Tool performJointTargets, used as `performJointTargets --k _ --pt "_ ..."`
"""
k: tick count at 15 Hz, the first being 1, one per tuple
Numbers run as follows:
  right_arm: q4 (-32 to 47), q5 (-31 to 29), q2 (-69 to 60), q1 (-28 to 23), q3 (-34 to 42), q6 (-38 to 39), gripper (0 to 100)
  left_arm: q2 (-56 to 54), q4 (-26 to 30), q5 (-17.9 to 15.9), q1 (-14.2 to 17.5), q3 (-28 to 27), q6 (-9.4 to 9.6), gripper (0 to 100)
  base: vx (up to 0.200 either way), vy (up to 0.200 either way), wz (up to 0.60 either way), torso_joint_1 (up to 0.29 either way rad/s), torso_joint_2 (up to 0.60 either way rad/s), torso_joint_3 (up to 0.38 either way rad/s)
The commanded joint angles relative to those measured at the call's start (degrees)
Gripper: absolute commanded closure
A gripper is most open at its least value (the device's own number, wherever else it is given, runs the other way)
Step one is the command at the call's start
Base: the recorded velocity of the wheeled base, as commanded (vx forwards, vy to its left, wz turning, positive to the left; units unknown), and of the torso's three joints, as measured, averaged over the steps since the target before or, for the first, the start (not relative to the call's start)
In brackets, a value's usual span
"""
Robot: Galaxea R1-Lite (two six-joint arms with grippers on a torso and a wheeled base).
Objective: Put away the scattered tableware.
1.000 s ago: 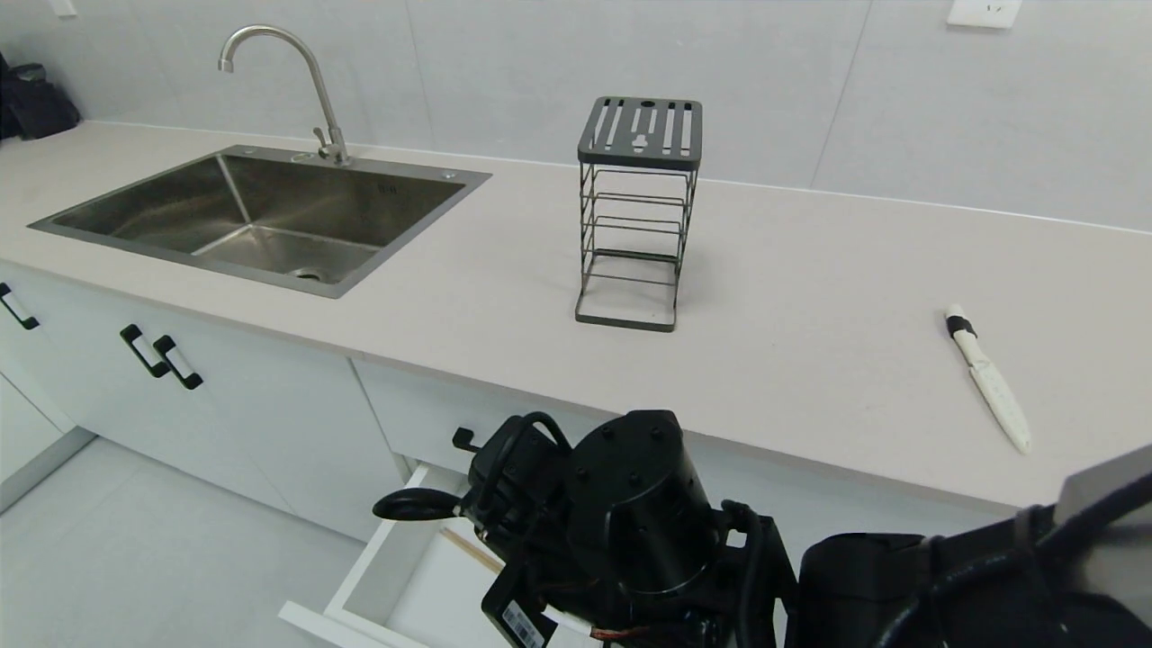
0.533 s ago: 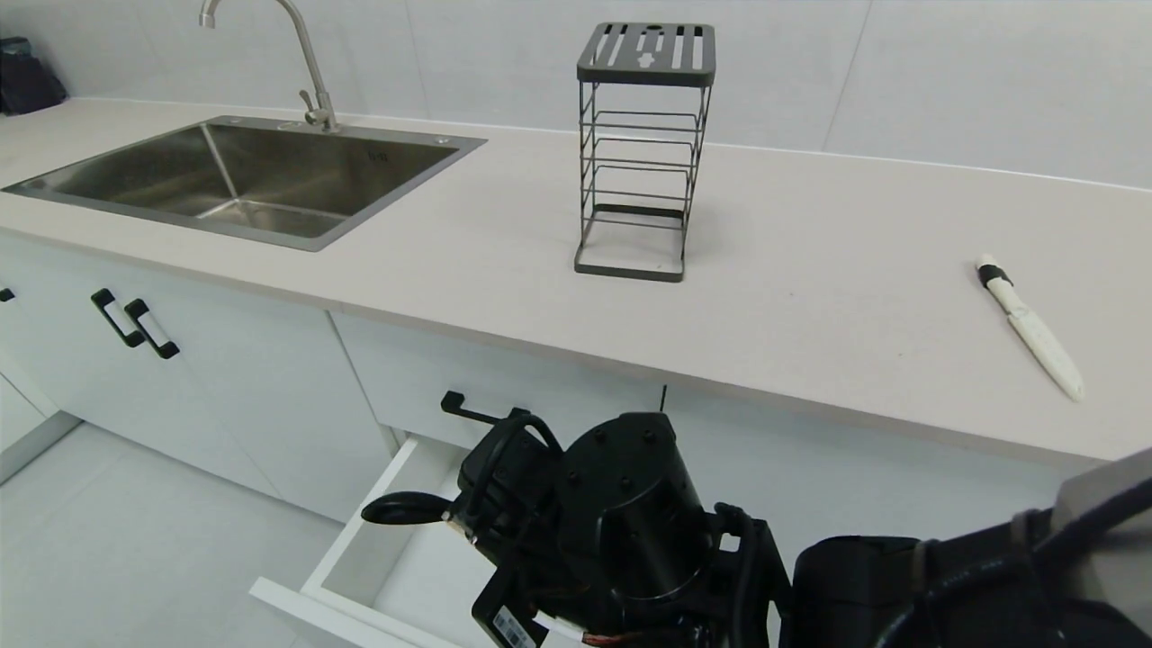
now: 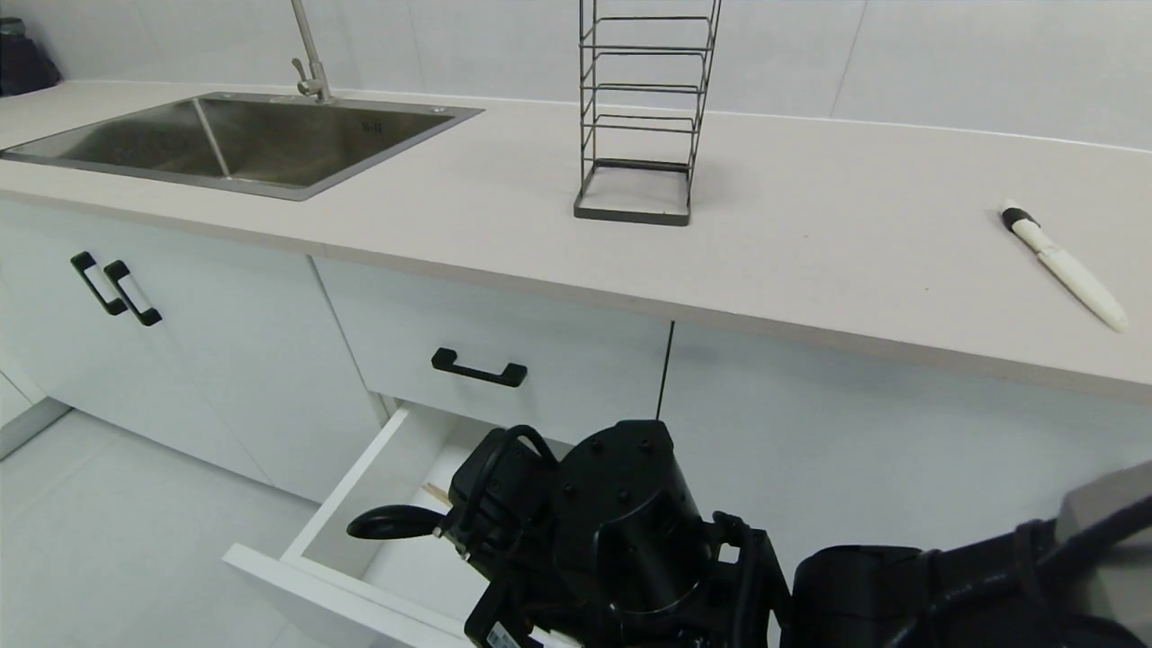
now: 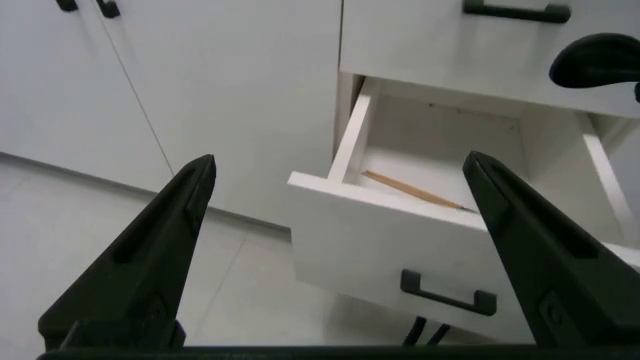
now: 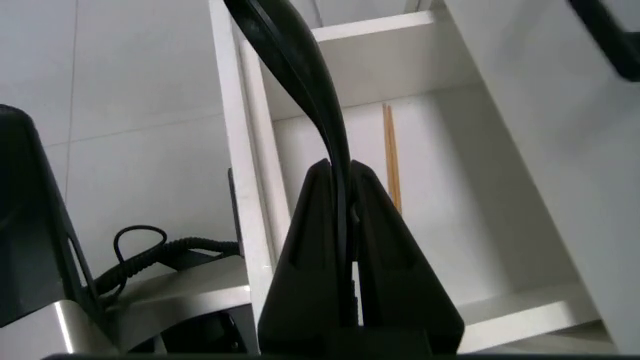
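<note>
Camera has tilted down, so the whole view shifts. Your right claw (image 5: 345, 215) is clenched on the black spoon (image 3: 392, 522) above the open drawer (image 3: 270, 569); your left claw (image 4: 340, 170) is released. Lower the spoon flat beside the 2 chopsticks (image 5: 391, 160), then let go.

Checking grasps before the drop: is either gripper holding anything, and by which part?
The right gripper is shut on a black utensil, clamping its slim stem; its broad end juts out. The left gripper is open, holding nothing.

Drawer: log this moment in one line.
right gripper: shut on black spoon, over open drawer | left gripper: open | in drawer: two wooden chopsticks | on counter: white knife
</note>
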Motion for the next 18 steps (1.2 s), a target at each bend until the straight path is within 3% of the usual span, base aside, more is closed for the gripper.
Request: performJointTargets --k 1,9,14,18 --pt "-0.08 0.14 -0.16 0.14 0.41 -0.04 100 0.07 -0.04 0.01 0.00 0.01 -0.01 0 0.000 0.000 0.00 -0.261 0.34 0.129" --pt "5.02 -0.30 -3.50 0.66 0.50 -0.22 100 0.07 -0.04 0.01 0.00 0.01 -0.01 0 0.000 0.000 0.00 -0.062 0.19 0.068" --pt "11.08 -0.30 -2.97 -2.59 -8.03 -3.56 100 0.07 -0.04 0.01 0.00 0.01 -0.01 0 0.000 0.000 0.00 0.000 0.01 0.021" --pt "14.07 -0.38 5.99 -1.45 -21.21 -4.70 100 0.07 -0.04 0.01 0.00 0.01 0.08 0 0.000 0.000 0.00 0.000 0.00 0.000"
